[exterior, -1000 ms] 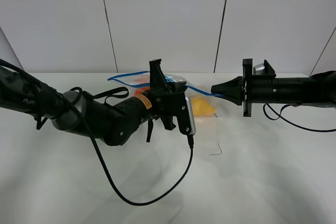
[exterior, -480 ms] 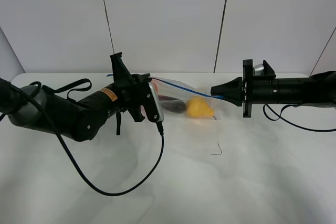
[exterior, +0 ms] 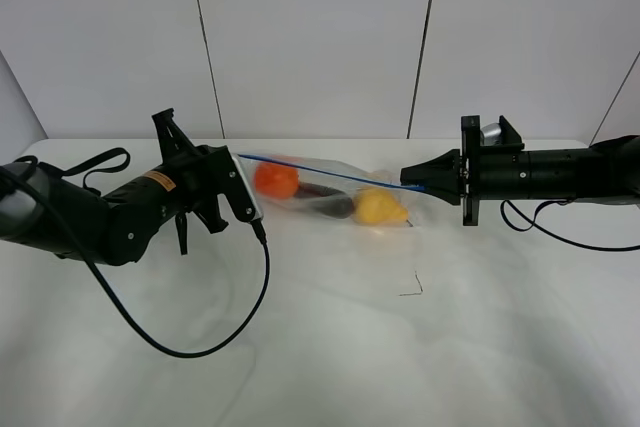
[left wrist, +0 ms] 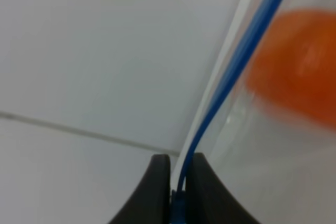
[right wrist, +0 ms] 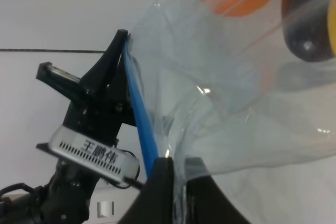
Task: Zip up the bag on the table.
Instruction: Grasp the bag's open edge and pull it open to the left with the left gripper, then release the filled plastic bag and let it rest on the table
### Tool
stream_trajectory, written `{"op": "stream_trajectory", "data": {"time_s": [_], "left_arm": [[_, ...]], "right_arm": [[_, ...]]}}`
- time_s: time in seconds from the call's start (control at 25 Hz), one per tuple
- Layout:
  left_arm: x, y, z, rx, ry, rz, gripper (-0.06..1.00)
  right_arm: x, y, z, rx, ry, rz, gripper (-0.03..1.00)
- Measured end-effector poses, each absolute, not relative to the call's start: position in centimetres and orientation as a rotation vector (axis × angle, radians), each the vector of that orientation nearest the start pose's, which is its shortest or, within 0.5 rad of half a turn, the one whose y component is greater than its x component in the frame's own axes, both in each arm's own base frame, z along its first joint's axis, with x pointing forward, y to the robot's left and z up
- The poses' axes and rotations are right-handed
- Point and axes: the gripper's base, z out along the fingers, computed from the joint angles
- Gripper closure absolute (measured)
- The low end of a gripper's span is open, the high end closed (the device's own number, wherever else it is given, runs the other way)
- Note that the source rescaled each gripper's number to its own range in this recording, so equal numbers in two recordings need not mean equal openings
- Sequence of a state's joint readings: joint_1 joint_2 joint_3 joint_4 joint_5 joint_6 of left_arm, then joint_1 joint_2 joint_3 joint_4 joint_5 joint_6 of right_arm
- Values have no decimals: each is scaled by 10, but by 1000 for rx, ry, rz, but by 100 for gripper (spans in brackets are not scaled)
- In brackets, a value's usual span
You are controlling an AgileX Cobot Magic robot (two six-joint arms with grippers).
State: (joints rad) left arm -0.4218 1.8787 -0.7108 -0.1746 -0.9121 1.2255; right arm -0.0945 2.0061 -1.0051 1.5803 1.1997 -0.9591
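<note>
— Item and location?
— Bag (exterior: pixel 330 197), clear plastic, stretched level above the table (exterior: pixel 320 347) between the two grippers. Contents: orange piece (exterior: pixel 276 180), dark piece (exterior: pixel 335 205), yellow piece (exterior: pixel 375 207).
— Left gripper (exterior: pixel 237 156)?
— Jaws pressed together, pinching the bag by its blue zipper strip (exterior: pixel 320 173) at the end beside the orange piece.
— Right gripper (exterior: pixel 405 179)?
— Likewise clamped on the strip's opposite end, just beyond the yellow piece.
</note>
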Motion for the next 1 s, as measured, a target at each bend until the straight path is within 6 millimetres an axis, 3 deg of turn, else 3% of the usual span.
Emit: {"op": "stream_trajectory", "data": {"time_s": [0.12, 0.48, 0.56, 0.76, 1.0], "left_arm": [[322, -119, 149, 1158, 1397, 645, 94], [320, -118, 146, 1116, 1435, 598, 92], [321, -114, 146, 1069, 1471, 586, 80], [321, -107, 144, 1000, 1537, 562, 31], [326, -93, 143, 929, 1595, 568, 21]], "right_arm": [[352, 52, 152, 297, 2318, 1711, 97], [351, 55, 152, 289, 2323, 1713, 97], [351, 54, 152, 283, 2329, 1710, 97], [351, 52, 151, 286, 2329, 1705, 97], [351, 52, 151, 285, 2330, 1705, 97]]}}
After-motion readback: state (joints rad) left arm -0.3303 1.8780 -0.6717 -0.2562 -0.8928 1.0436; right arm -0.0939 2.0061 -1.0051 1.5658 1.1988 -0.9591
